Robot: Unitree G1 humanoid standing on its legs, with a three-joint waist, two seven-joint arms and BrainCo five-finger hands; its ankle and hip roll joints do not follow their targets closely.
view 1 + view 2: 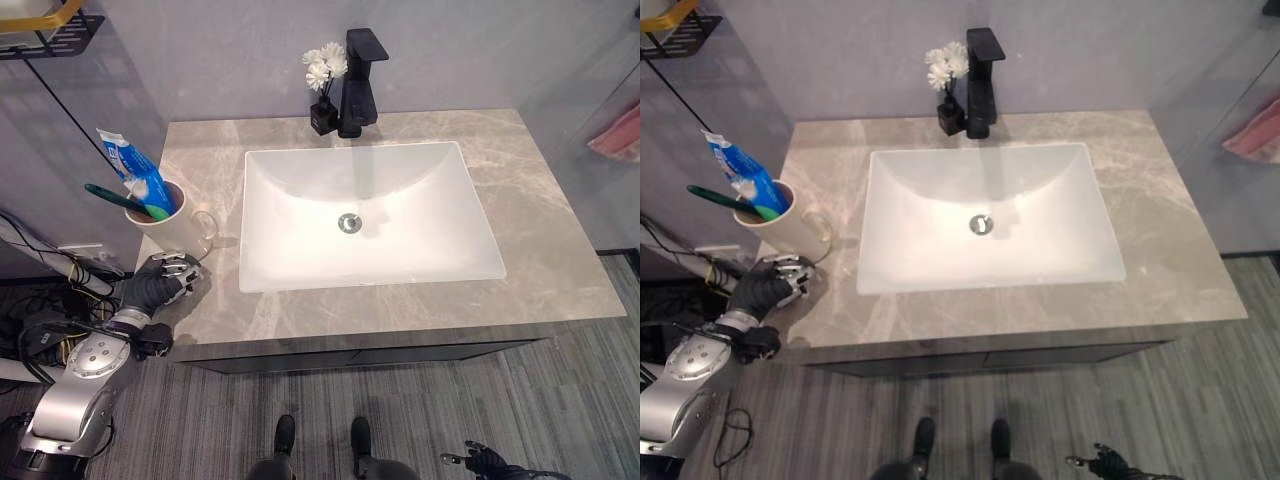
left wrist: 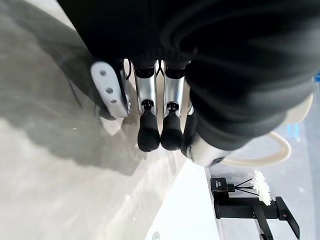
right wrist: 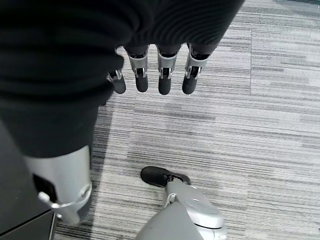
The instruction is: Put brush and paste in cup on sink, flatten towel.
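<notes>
Left eye view: brush (image 1: 122,198) and paste (image 1: 130,165) already in cup (image 1: 172,228), at left; left hand (image 1: 160,280) empty, fingers relaxed, beside it.

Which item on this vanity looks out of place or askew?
Nothing stands out. The cup stands upright on the counter with the toothbrush and toothpaste inside; the left hand rests beside it.

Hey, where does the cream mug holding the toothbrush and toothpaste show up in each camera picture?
Left eye view: cream ceramic mug at the counter's left edge, beyond the left hand.
Right eye view: same mug, left edge.
Left wrist view: its handle and rim past the fingers.
Right wrist view: not in it.
Shared landmark: black tap.
</notes>
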